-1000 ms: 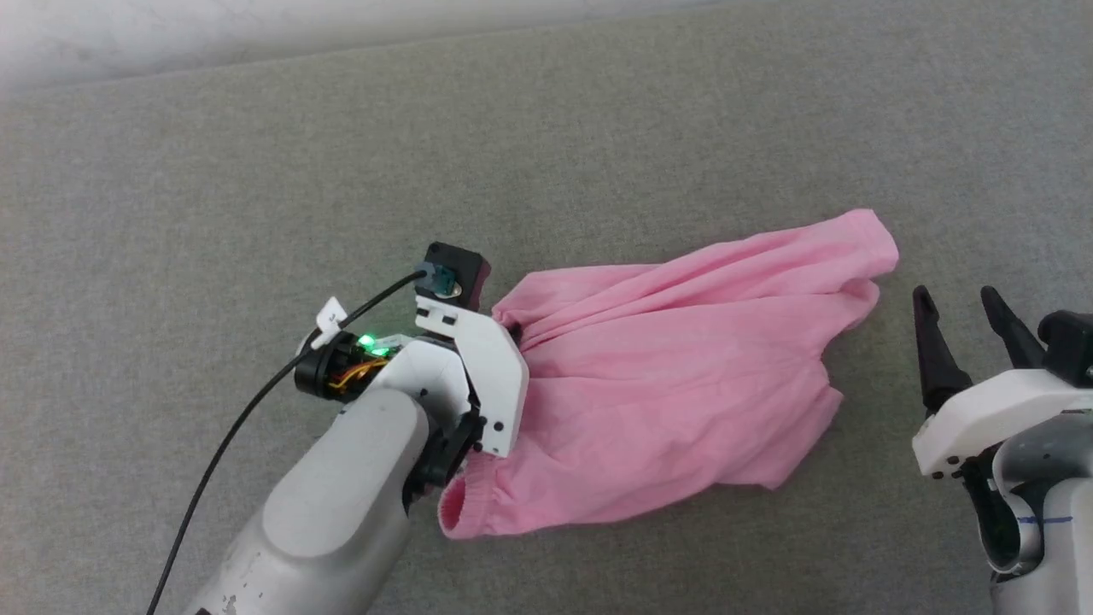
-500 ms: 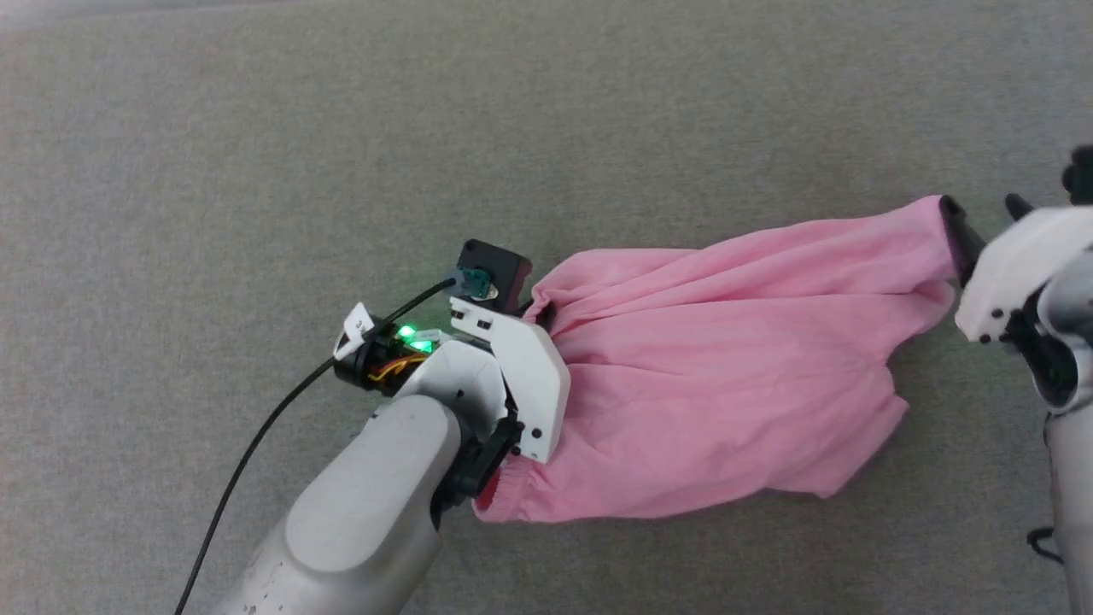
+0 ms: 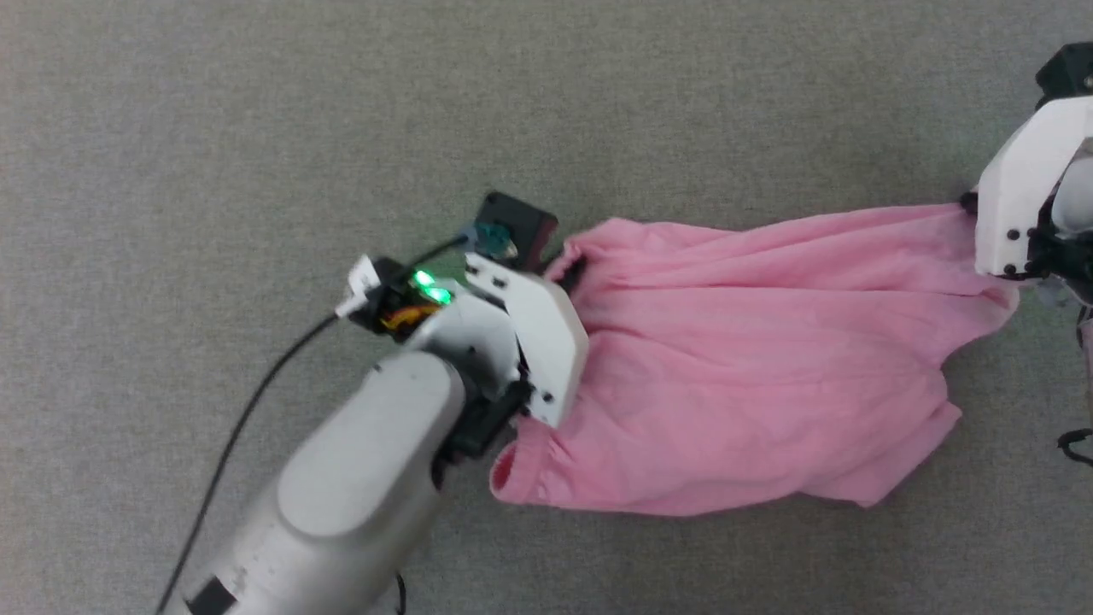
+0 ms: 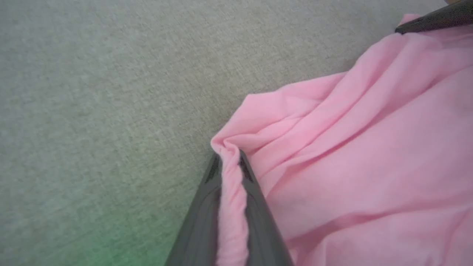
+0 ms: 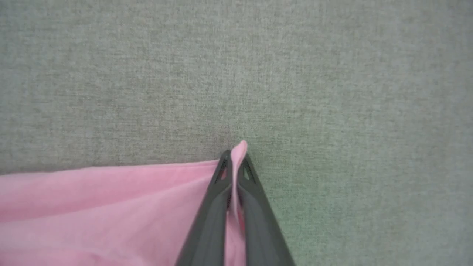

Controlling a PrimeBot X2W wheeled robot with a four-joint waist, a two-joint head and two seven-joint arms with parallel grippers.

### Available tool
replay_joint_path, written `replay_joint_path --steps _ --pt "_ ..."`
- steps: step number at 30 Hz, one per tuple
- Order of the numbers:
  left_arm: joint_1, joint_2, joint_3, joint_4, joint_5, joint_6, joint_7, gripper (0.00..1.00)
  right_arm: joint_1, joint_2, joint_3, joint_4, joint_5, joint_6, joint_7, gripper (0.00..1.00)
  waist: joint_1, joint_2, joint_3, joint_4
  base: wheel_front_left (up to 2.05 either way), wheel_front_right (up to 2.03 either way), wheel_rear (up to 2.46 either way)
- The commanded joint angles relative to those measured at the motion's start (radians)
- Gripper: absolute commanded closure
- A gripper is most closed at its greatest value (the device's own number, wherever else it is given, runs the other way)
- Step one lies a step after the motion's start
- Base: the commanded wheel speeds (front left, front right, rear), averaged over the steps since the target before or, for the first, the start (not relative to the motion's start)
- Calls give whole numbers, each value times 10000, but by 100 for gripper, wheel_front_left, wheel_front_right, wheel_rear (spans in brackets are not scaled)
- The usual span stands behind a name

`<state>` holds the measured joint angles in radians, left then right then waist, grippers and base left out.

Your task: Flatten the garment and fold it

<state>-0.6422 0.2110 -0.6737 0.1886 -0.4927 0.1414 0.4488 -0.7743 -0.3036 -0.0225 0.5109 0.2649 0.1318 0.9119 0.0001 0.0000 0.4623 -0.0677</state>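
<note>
The garment lies on the desk, strung between the two arms, its top edge drawn into a fairly straight line and the rest sagging toward me in loose wrinkles.

The left tool is clamped on a bunched roll of the edge. The right tool is pinched together on the opposite corner, with only a small tip of pink poking past its fingertips.

That right-hand grip is what I'd worry about. It looks shallow, and the cloth is thin, so if the arms pull any farther apart the corner could slide out and the whole side would drop back into a heap. The left grip has the opposite problem: it holds so much gathered cloth that creases may radiate from it however hard the arms stretch. The lower part is dragging on the desk, and friction there could roll the bottom edge under, as it seems to curl already near the left forearm. The black cable trailing from the left wrist is slack and could catch if that arm swings wide.

Counting: one garment, two tools, both gripping it, two fingers on each, more than one cable, one desk.
</note>
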Motion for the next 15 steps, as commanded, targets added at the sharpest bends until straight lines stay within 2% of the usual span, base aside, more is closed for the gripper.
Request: replay_joint_path --steps 1,6,10,15 --pt "-433 465 185 101 149 -45 40 100 -1 -80 120 -207 24 -11 72 100 -1 0 93 -53 0 0 0" --pt "-2163 1271 934 -144 468 -327 -248 100 -1176 -221 255 -1478 -184 -11 -855 100 -1 0 392 -279 0 0 0" --pt "-3868 1764 1622 44 761 -420 -647 100 -2469 -160 369 -2030 -533 -11 -1814 100 -1 0 675 -492 0 0 0" --pt "-5377 1875 2316 364 949 -220 -1398 100 -3802 16 385 -2354 -1009 -11 -3069 100 -1 0 881 -655 0 0 0"
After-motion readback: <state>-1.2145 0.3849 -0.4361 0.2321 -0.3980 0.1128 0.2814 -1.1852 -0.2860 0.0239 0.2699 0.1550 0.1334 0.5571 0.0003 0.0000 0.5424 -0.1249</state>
